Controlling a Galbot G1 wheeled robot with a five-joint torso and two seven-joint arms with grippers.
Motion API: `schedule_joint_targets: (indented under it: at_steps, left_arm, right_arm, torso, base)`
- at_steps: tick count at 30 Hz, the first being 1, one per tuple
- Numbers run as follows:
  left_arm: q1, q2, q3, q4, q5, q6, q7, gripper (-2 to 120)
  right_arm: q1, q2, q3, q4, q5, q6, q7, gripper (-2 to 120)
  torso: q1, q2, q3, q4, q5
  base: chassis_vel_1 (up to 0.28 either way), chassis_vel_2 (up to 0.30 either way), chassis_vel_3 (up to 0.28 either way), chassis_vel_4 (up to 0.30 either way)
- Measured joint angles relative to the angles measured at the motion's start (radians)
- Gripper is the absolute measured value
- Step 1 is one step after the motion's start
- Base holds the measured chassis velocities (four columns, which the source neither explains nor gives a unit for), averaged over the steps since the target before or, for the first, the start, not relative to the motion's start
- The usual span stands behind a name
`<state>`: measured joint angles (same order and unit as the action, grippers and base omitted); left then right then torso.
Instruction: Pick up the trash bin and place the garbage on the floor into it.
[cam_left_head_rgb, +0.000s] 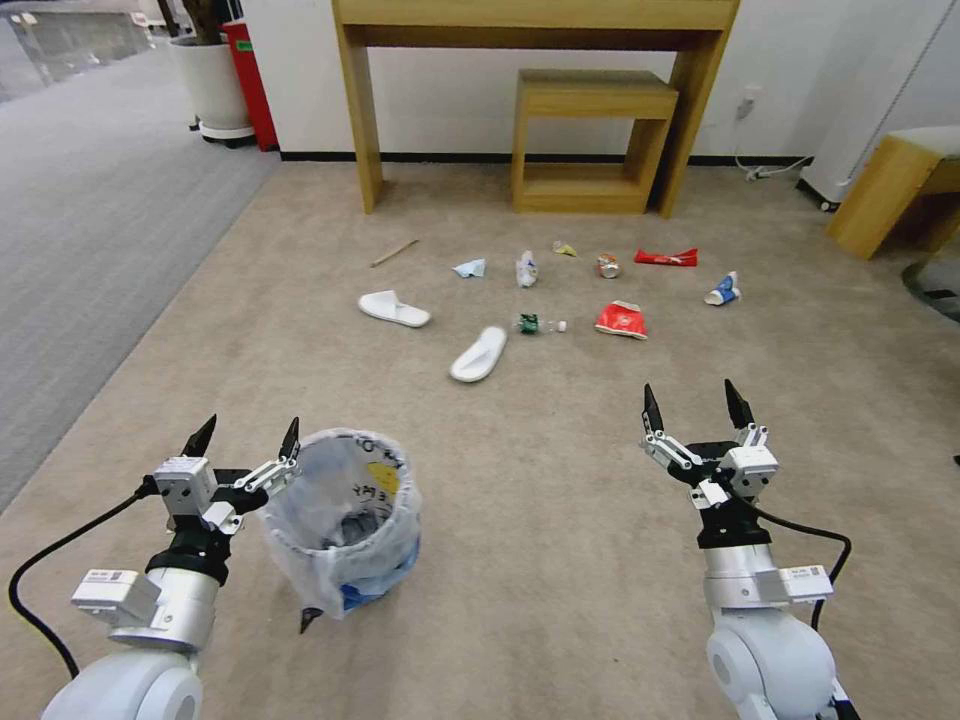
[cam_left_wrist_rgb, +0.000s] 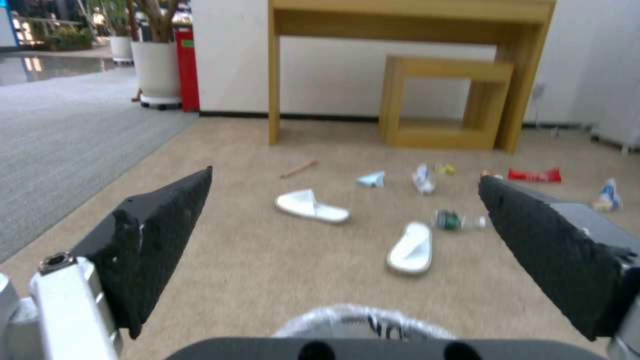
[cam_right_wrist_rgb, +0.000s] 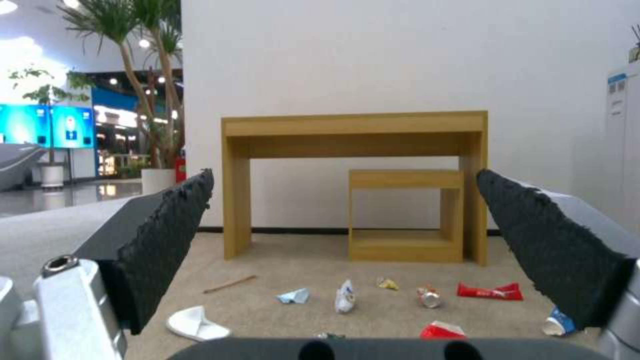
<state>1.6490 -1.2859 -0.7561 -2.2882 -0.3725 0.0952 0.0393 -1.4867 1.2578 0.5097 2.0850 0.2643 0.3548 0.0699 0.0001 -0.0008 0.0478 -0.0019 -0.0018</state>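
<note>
The trash bin (cam_left_head_rgb: 345, 560), lined with a crinkly translucent bag, stands on the beige floor (cam_left_head_rgb: 560, 520) at the near left; its rim (cam_left_wrist_rgb: 363, 322) shows in the left wrist view. My left gripper (cam_left_head_rgb: 245, 433) is open just left of the rim, and I cannot tell whether it touches. My right gripper (cam_left_head_rgb: 697, 403) hangs open over bare floor at the near right. The garbage lies farther off: two white slippers (cam_left_head_rgb: 395, 308) (cam_left_head_rgb: 480, 354), a stick (cam_left_head_rgb: 395, 252), a tissue pack (cam_left_head_rgb: 470, 268), a bottle, a can (cam_left_head_rgb: 607, 265), red wrappers (cam_left_head_rgb: 666, 258) (cam_left_head_rgb: 621, 320) and a paper cup (cam_left_head_rgb: 723, 290).
A tall wooden table (cam_left_head_rgb: 540, 20) with a low wooden shelf (cam_left_head_rgb: 590, 140) under it stands against the far wall. A white plant pot (cam_left_head_rgb: 215, 85) and a red bin (cam_left_head_rgb: 250, 80) are at the far left by the grey carpet (cam_left_head_rgb: 90, 230). Another wooden piece (cam_left_head_rgb: 890, 190) stands at the right.
</note>
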Motion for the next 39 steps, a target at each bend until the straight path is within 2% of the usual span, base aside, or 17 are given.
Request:
schedule_joint_targets:
  at_steps: [5,7,8,10,11,12,14,15,16,17,19,21,23,29,33,35,39]
  left_arm:
    - [-0.021,0.067,0.004,0.012,-0.024,0.058,-0.036,100]
    - [-0.047,0.126,-0.007,0.021,-0.083,0.133,-0.075,100]
    - [-0.047,0.126,-0.007,0.021,-0.083,0.133,-0.075,100]
    - [-0.078,0.18,-0.016,0.004,-0.184,0.262,-0.133,100]
    - [-0.098,0.209,-0.02,-0.004,-0.261,0.357,-0.183,100]
    - [-0.098,0.209,-0.02,-0.004,-0.261,0.357,-0.183,100]
    - [-0.135,0.258,-0.023,-0.008,-0.393,0.499,-0.283,100]
    - [-0.144,0.27,-0.024,-0.009,-0.423,0.529,-0.308,100]
    - [-0.17,0.309,-0.024,-0.008,-0.524,0.614,-0.385,100]
    - [-0.17,0.309,-0.024,-0.008,-0.524,0.614,-0.385,100]
    - [-0.199,0.362,-0.017,0.007,-0.641,0.652,-0.468,100]
    - [-0.207,0.382,-0.012,0.022,-0.654,0.656,-0.478,100]
    - [-0.224,0.42,0.002,0.058,-0.656,0.656,-0.481,100]
    - [-0.237,0.466,0.038,0.127,-0.635,0.654,-0.48,100]
    - [-0.267,0.487,0.104,0.194,-0.624,0.65,-0.484,100]
    - [-0.302,0.5,0.166,0.245,-0.621,0.648,-0.494,100]
    - [-0.338,0.503,0.215,0.28,-0.624,0.645,-0.504,100]
  right_arm:
    - [0.001,-0.006,-0.001,0.006,0.009,-0.007,0.003,100]
    - [0.001,-0.009,-0.002,0.009,0.018,-0.016,0.008,100]
    - [0.001,-0.009,-0.002,0.009,0.018,-0.016,0.008,100]
    - [0.0,-0.011,-0.002,0.009,0.012,-0.018,0.007,100]
    - [-0.001,-0.012,-0.002,0.008,0.009,-0.018,0.006,100]
    - [-0.001,-0.012,-0.002,0.008,0.009,-0.018,0.006,100]
    - [-0.004,-0.013,-0.003,0.007,0.005,-0.019,0.005,100]
    - [-0.004,-0.013,-0.003,0.007,0.004,-0.019,0.004,100]
    - [-0.004,-0.013,-0.004,0.006,0.003,-0.02,0.003,100]
    - [-0.004,-0.013,-0.004,0.006,0.003,-0.02,0.003,100]
    - [-0.004,-0.013,-0.004,0.005,0.0,-0.021,0.002,100]
    - [-0.004,-0.013,-0.004,0.003,-0.002,-0.021,0.0,100]
    - [-0.004,-0.013,-0.004,-0.003,-0.003,-0.021,-0.003,100]
    - [0.019,-0.016,-0.023,-0.028,-0.003,-0.02,-0.013,100]
    - [0.031,-0.013,-0.03,-0.036,-0.003,-0.02,-0.016,100]
    - [0.034,-0.013,-0.031,-0.041,-0.004,-0.022,-0.018,100]
    - [0.035,-0.012,-0.03,-0.053,-0.006,-0.022,-0.02,100]
  torso:
    - [0.0,0.0,0.0,-0.0003,0.0]
    - [0.0,0.0,0.0,-0.0004,-0.0002]
    - [0.0,0.0,0.0,-0.0004,-0.0002]
    - [0.0,0.0,0.0,-0.0002,-0.0005]
    - [0.0,0.0,0.0,-0.0001,-0.0004]
    - [0.0,0.0,0.0,-0.0001,-0.0004]
    - [0.0,0.0,0.0,-0.0002,-0.0008]
    - [0.0,0.0,0.0,-0.0003,-0.0007]
    - [0.0,0.0,0.0,-0.0003,-0.0002]
    - [0.0,0.0,0.0,-0.0003,-0.0002]
    - [0.0,0.0,0.0,-0.0003,-0.0003]
    - [0.0,0.0,0.0,-0.0002,-0.0003]
    - [0.0,0.0,0.0,-0.0002,-0.0005]
    - [0.0,0.0,0.0,-0.0001,-0.0003]
    - [0.0,0.0,0.0,-0.0001,-0.0004]
    - [0.0,0.0,0.0,-0.0002,-0.0004]
    - [0.0,0.0,0.0,-0.0002,-0.0003]
  base:
    - [-0.049,-0.054,0.038,0.045]
    - [0.0,0.0,0.0,0.0]
    - [0.0,0.0,0.0,0.0]
    - [0.0,0.0,0.0,0.0]
    - [0.0,0.0,0.0,0.0]
    - [0.0,0.0,0.0,0.0]
    - [0.0,0.0,0.0,0.0]
    - [0.0,0.0,0.0,0.0]
    - [0.0,0.0,0.0,0.0]
    - [0.0,0.0,0.0,0.0]
    - [0.0,0.0,0.0,0.0]
    - [0.0,0.0,0.0,0.0]
    - [0.0,0.0,0.0,0.0]
    - [0.0,0.0,0.0,0.0]
    - [0.0,0.0,0.0,0.0]
    - [0.0,0.0,0.0,0.0]
    - [0.0,0.0,0.0,0.0]
